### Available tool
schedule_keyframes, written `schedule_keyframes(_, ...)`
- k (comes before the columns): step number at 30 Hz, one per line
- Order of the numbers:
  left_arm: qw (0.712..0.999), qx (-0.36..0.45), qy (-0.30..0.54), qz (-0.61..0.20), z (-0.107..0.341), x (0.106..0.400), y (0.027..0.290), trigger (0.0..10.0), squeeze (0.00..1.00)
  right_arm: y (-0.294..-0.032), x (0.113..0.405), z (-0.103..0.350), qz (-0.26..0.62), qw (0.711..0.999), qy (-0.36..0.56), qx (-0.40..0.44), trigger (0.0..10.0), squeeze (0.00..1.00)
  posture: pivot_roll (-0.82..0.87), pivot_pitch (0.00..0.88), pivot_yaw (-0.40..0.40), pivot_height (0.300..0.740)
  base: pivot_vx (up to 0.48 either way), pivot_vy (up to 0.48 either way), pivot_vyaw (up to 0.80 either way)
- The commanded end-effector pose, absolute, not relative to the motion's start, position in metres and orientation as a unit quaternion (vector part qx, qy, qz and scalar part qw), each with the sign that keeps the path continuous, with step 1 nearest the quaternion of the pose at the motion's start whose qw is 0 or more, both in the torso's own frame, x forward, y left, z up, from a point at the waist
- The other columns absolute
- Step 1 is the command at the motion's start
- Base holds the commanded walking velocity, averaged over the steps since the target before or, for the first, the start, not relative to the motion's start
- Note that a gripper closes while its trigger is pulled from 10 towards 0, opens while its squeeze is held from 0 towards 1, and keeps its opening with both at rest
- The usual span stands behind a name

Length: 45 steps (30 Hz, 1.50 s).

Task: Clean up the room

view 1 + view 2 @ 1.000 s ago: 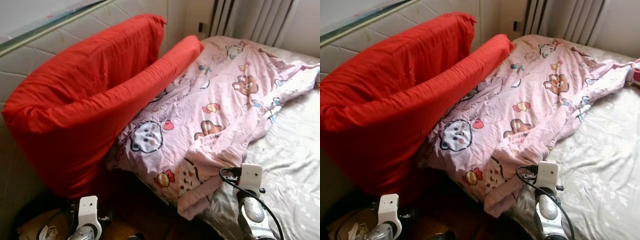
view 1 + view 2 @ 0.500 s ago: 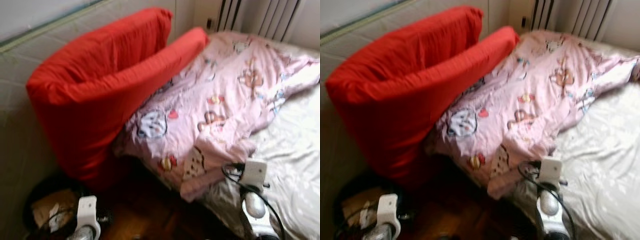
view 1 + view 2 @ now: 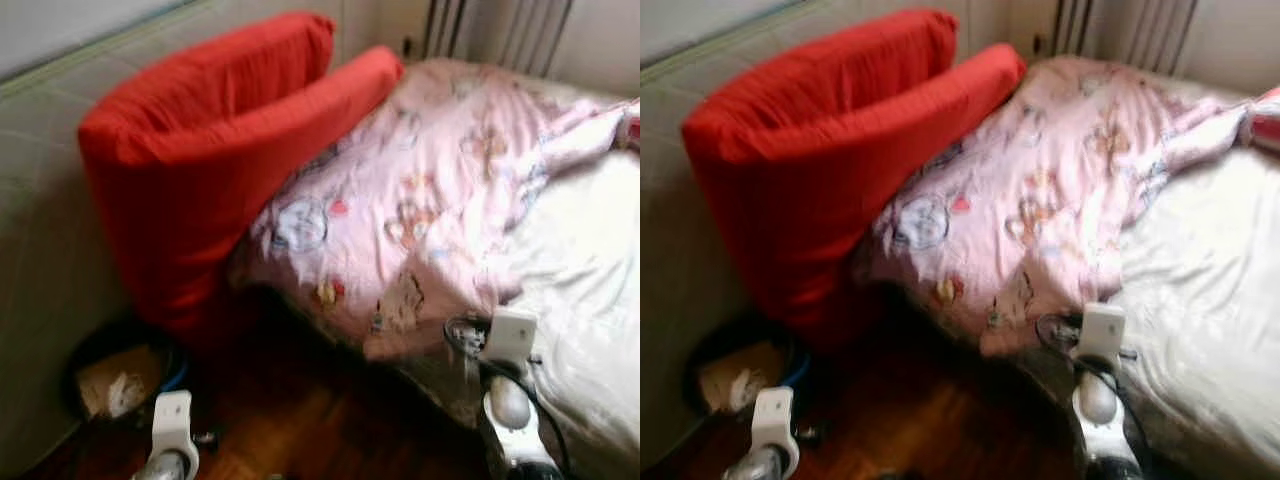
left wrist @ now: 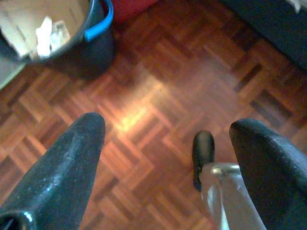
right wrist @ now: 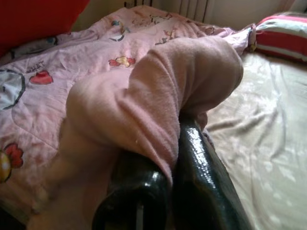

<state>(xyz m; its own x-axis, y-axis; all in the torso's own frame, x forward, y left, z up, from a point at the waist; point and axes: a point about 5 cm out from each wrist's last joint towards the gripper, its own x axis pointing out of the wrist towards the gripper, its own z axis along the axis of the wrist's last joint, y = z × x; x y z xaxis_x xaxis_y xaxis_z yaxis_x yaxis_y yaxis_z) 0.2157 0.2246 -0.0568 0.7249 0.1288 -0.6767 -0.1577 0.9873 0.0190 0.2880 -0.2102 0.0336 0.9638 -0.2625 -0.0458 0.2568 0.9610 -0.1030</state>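
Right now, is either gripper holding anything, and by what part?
The right gripper pinches a fold at the pink blanket edge. The left gripper is open, empty.

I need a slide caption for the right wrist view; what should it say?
Right gripper pinching a fold of the pink cartoon-print blanket above the pale bedsheet.

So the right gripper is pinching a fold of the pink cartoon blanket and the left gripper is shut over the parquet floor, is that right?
Not quite. The left gripper is open, its two black fingers spread wide above the parquet floor; the left wrist view shows this. The rest holds: the right gripper is pinching a fold of the pink cartoon blanket.
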Motion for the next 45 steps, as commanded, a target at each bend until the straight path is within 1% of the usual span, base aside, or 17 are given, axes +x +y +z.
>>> schedule_keyframes(1,0.923,-0.015,0.376,0.078,-0.060,0.210,0.227,10.0,0.00,-0.210,0.288,0.036,-0.133,0.990,0.020,-0.048,10.0,0.00,0.05,0.102,0.061,0.740,-0.274,0.000,0.00)
schedule_keyframes(6,0.923,-0.014,0.376,0.077,-0.060,0.211,0.227,10.0,0.00,-0.208,0.288,0.037,-0.131,0.990,0.015,-0.050,10.0,0.00,0.05,0.099,0.062,0.740,-0.276,0.000,0.00)
schedule_keyframes(18,0.924,-0.013,0.375,0.077,-0.059,0.212,0.227,10.0,0.00,-0.213,0.290,0.042,-0.149,0.987,0.003,-0.063,10.0,0.00,0.05,0.092,0.061,0.740,-0.276,0.000,0.00)
schedule_keyframes(25,0.924,-0.013,0.375,0.076,-0.059,0.213,0.228,10.0,0.00,-0.227,0.287,0.042,-0.195,0.979,0.006,-0.067,10.0,0.00,0.05,0.088,0.064,0.740,-0.277,0.000,0.00)
schedule_keyframes(28,0.924,-0.014,0.374,0.077,-0.058,0.213,0.228,10.0,0.00,-0.230,0.285,0.038,-0.205,0.976,0.023,-0.072,10.0,0.00,0.04,0.088,0.063,0.740,0.000,0.000,0.00)
schedule_keyframes(31,0.924,-0.014,0.375,0.076,-0.059,0.212,0.227,10.0,0.00,-0.237,0.279,0.026,-0.229,0.968,0.069,-0.070,10.0,0.00,0.05,0.090,0.064,0.740,0.000,0.000,0.00)
schedule_keyframes(33,0.924,-0.014,0.375,0.076,-0.059,0.212,0.227,10.0,0.00,-0.238,0.278,0.024,-0.233,0.967,0.077,-0.072,10.0,0.00,0.04,0.090,0.063,0.740,0.000,0.000,0.00)
schedule_keyframes(37,0.923,-0.014,0.378,0.074,-0.060,0.210,0.227,10.0,0.00,-0.252,0.269,0.014,-0.279,0.951,0.120,-0.055,10.0,0.00,0.05,0.094,0.063,0.740,0.000,0.000,0.00)
schedule_keyframes(44,0.921,-0.008,0.383,0.065,-0.060,0.210,0.226,10.0,0.00,-0.257,0.265,0.006,-0.287,0.942,0.165,-0.054,10.0,0.00,0.04,0.096,0.061,0.740,0.000,0.000,0.00)
schedule_keyframes(45,0.921,-0.008,0.383,0.064,-0.060,0.210,0.226,10.0,0.00,-0.258,0.265,0.005,-0.289,0.941,0.170,-0.051,10.0,0.29,0.05,0.097,0.061,0.740,0.000,0.000,0.00)
